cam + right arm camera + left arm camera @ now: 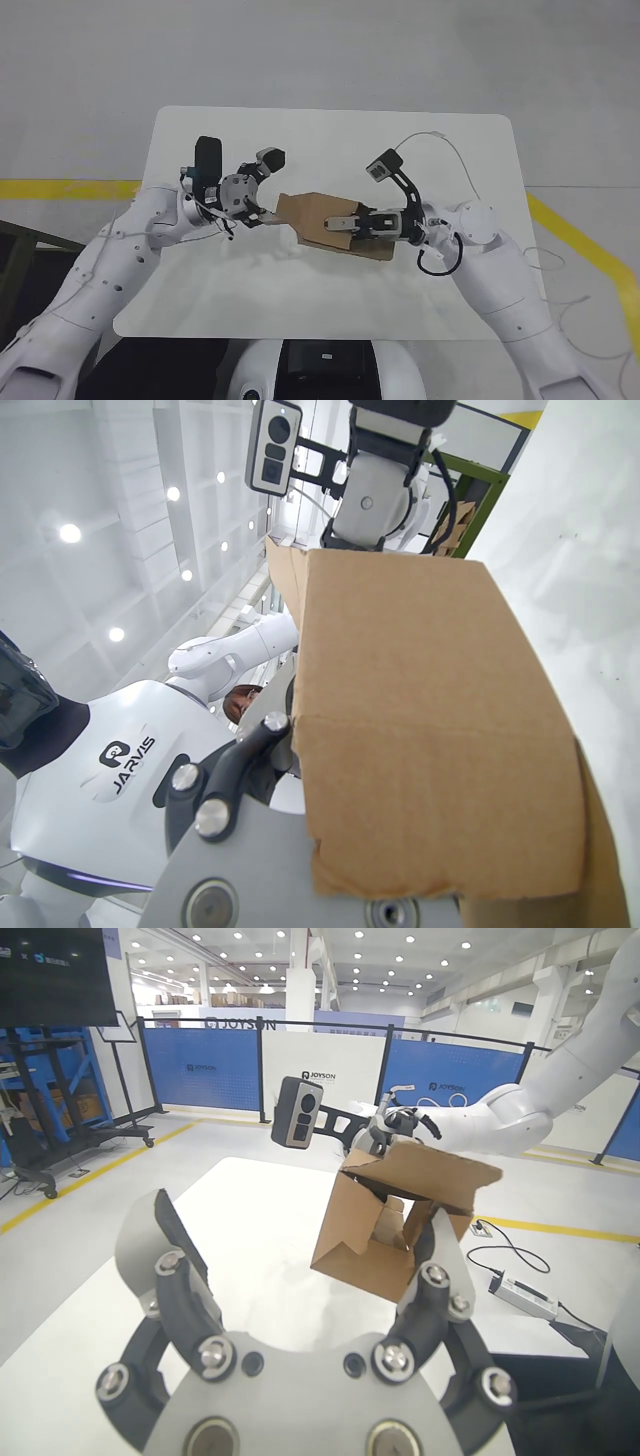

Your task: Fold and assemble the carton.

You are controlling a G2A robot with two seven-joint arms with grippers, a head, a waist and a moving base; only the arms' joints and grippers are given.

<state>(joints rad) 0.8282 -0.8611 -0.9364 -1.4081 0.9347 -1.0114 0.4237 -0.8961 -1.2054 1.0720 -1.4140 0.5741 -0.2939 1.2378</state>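
Grips carton (300,210) mid-frame with right end effector (342,222); holds left end effector (300,1208) open at its mouth. Might buckle the cardboard if pushed askew.

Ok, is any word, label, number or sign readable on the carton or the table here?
Carton: none; its brown faces are blank in every view.
Table: none.
Screen in the room behind: small marks, too small to read.
Fence panels behind: a printed logo only, no number or sign.
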